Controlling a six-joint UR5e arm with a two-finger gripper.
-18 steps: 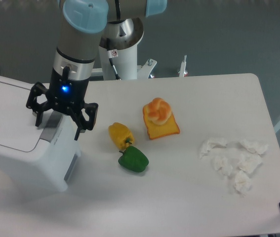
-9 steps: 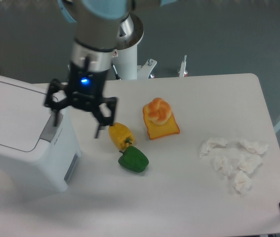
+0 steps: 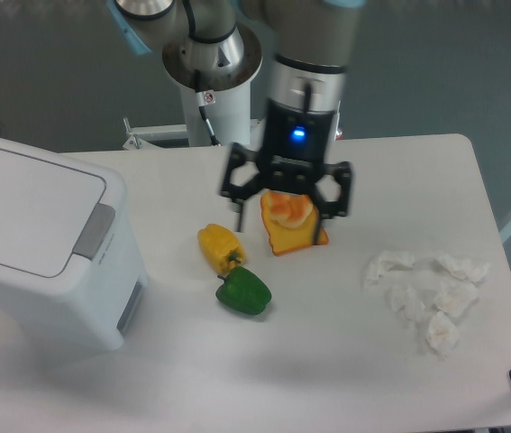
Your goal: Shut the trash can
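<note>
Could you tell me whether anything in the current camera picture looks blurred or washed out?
Fixed camera: the end effector over the toast is motion-smeared; the trash can, peppers and tissues stay sharp; the white lid looks slightly washed out; shadows are soft.

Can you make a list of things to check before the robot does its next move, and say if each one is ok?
1. Trash can lid is flat down: ok, it lies flush on top.
2. Gripper is empty: ok, fingers spread open with nothing between them.
3. Gripper is away from the trash can: ok, it hangs over the middle of the table, above the toast with an orange bun.
4. Yellow pepper and green pepper are out of the way: ok, both lie beside the can, not touching it.
5. Grey latch tab is clicked in: cannot tell.
6. Crumpled tissues are undisturbed: ok, they lie in a loose group on the right.
</note>
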